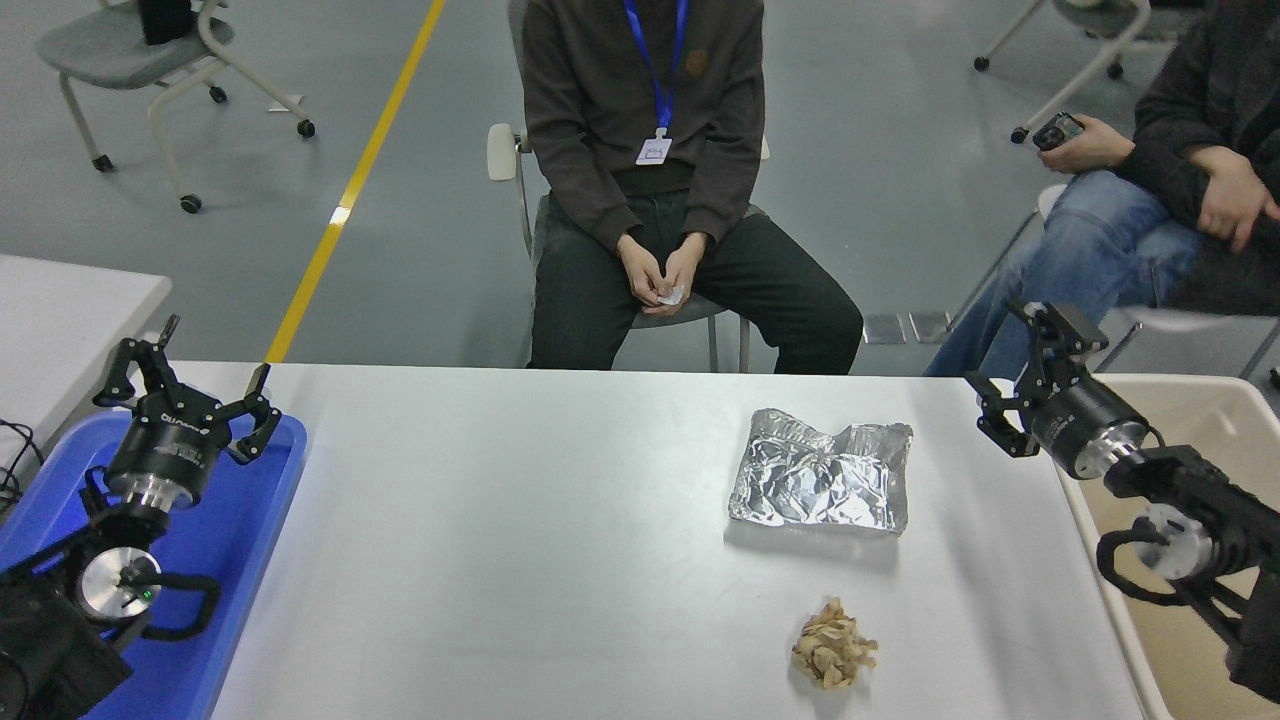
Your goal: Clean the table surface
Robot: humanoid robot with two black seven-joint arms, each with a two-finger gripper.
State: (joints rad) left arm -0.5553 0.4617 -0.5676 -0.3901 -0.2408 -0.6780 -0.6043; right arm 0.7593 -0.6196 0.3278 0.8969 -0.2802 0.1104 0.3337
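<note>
On the large grey-white matte counter [520, 540], a crumpled silver foil sheet [822, 483] is placed toward three o'clock, with a crumpled tan paper wad [833, 655] near it at six o'clock. A blue plastic tray [235, 540] is set at the counter's nine o'clock edge.

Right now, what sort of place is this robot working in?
Probably a robotics lab or test hall: a painted grey floor with a yellow line, wheeled office chairs, and a seated person wearing a lanyard badge.
</note>
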